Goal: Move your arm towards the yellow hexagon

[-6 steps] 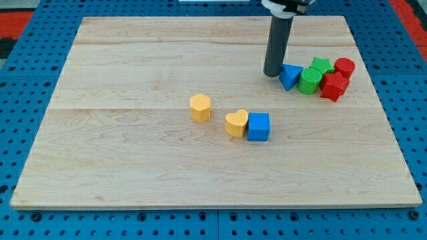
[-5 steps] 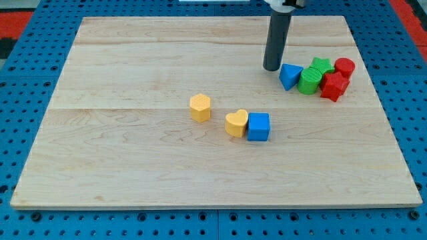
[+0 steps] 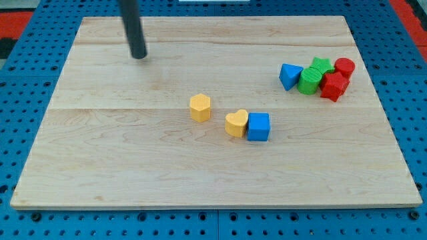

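- Tool: a bare rod holding nothing; my tip [image 3: 139, 57] rests on the desk [image 3: 100, 153].
- Yellow hexagon [image 3: 199, 107] sits down-right of it, well apart, with open wood between them for a straight approach.

The board [image 3: 133, 147] is pale wood with faint grain, on a blue base [image 3: 27, 100] dotted with holes. Its blocks are yellow, blue, green and red; the rod [image 3: 133, 30] is dark grey.

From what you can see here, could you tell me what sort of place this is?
Probably a robotics lab tabletop: a wooden board on a blue perforated base, small coloured blocks such as the yellow hexagon, and my tip toward the view's upper left of it.
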{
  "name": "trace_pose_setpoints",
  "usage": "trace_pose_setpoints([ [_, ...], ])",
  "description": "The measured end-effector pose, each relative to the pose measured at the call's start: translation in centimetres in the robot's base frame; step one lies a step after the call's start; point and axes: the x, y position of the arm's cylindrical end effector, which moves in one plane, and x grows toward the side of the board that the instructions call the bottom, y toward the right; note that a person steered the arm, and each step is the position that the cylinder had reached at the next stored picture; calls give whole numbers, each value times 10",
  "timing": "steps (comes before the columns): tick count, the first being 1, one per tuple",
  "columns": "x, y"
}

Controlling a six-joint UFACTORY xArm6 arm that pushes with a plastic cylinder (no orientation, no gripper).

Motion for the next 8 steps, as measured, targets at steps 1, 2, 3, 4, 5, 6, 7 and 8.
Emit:
trace_pose_setpoints([
  [1, 38, -21],
  [2, 71, -21],
  [3, 98, -19],
  [4, 116, -7],
  [5, 133, 10],
  [6, 150, 29],
  [7, 162, 44],
  [8, 161, 48],
])
